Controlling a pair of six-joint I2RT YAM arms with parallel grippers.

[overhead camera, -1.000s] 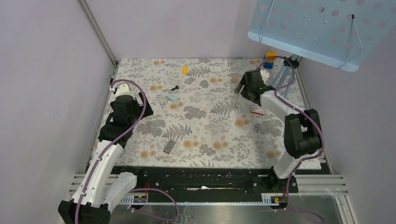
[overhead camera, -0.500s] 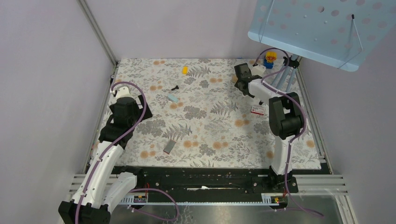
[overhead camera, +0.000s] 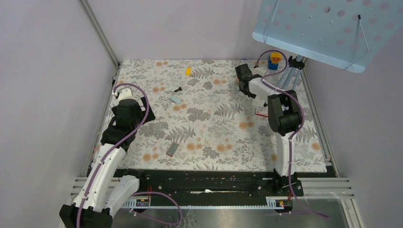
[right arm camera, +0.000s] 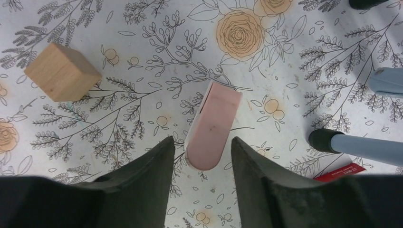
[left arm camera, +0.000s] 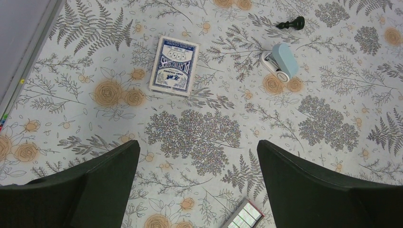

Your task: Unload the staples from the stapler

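Note:
A pink stapler (right arm camera: 214, 126) lies flat on the floral cloth in the right wrist view. My right gripper (right arm camera: 203, 148) is open, and its two fingers straddle the stapler's rounded near end without touching it. In the top view the right gripper (overhead camera: 243, 79) is at the far right of the table and hides this stapler. A light blue stapler (left arm camera: 280, 61) lies ahead and to the right of my open, empty left gripper (left arm camera: 198, 153). It also shows in the top view (overhead camera: 176, 99), well apart from the left gripper (overhead camera: 135, 112).
A wooden cube (right arm camera: 62, 72) sits left of the pink stapler. Blue stand legs (right arm camera: 356, 146) and a red-edged box (overhead camera: 262, 112) lie to its right. A card deck (left arm camera: 174, 65), a black pawn (left arm camera: 291, 22), a yellow piece (overhead camera: 188, 71) and a grey box (overhead camera: 172, 149) lie on the cloth.
My right arm has lowered and turned its gripper over the pink stapler at the far right. The left arm has barely moved.

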